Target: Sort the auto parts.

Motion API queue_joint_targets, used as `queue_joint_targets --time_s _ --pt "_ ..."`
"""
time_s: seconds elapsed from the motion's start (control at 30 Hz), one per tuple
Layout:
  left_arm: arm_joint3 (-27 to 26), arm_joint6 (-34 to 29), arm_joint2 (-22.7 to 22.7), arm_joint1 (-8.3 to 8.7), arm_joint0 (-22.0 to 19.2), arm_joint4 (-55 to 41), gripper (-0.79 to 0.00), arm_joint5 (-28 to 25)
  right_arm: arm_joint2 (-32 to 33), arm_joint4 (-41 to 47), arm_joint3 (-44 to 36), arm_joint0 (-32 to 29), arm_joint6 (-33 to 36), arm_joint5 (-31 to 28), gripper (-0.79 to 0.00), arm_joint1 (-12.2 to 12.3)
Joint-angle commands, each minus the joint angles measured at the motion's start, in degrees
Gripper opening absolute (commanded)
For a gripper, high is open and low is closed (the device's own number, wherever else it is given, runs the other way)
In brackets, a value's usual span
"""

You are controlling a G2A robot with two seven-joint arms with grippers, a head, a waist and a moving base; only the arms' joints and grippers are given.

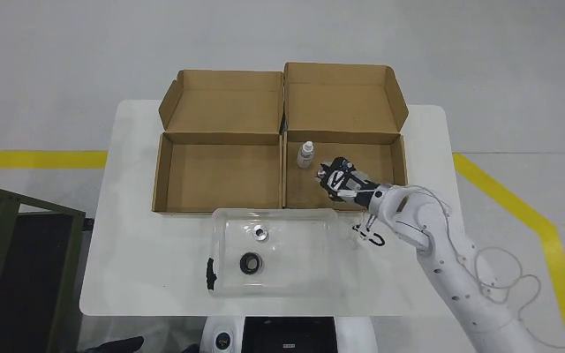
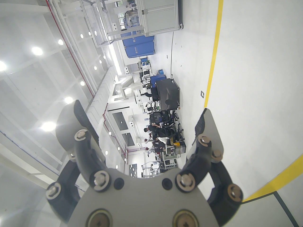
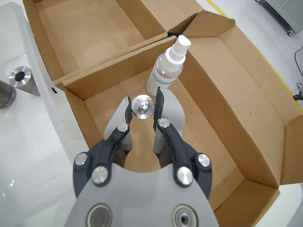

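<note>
The right arm comes in from about 4 o'clock, elbow bent over the worktop (image 1: 141, 265), wrist tipped down over the right-hand box (image 1: 388, 159). Its right tool (image 3: 143, 101) is closed narrowly on a round metal part (image 3: 142, 109), a finger on each side, over the box floor (whether it touches the cardboard I can't tell). A spray bottle (image 3: 168, 64) stands upright at the tool's 10 o'clock, just beside it. The left-hand box (image 1: 218, 172) adjoins at 9 o'clock. At the boxes' 6 o'clock a clear tray (image 1: 309, 265) holds a metal cone (image 1: 259, 232) and a black ring (image 1: 251, 262). The left tool (image 2: 142, 109) is spread wide, holding nothing.
</note>
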Motion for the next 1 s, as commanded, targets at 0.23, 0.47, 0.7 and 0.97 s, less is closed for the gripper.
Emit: queue_joint_targets --time_s 0.23,0.47,0.7,0.97 --pt "0.0 0.0 0.0 0.00 0.0 0.0 0.000 0.0 -3.0 0.2 7.1 4.4 0.5 2.4 -0.785 -1.1" --pt "0.0 0.0 0.0 0.00 0.0 0.0 0.000 0.0 -5.1 -0.3 10.5 6.4 0.5 2.9 -0.668 -1.9" --pt "0.0 0.0 0.0 0.00 0.0 0.0 0.000 0.0 -5.8 -0.6 11.9 7.2 0.6 2.9 -0.526 -2.2" --pt "0.0 0.0 0.0 0.00 0.0 0.0 0.000 0.0 -3.6 -2.0 7.1 5.2 0.5 2.6 -0.446 -1.7"
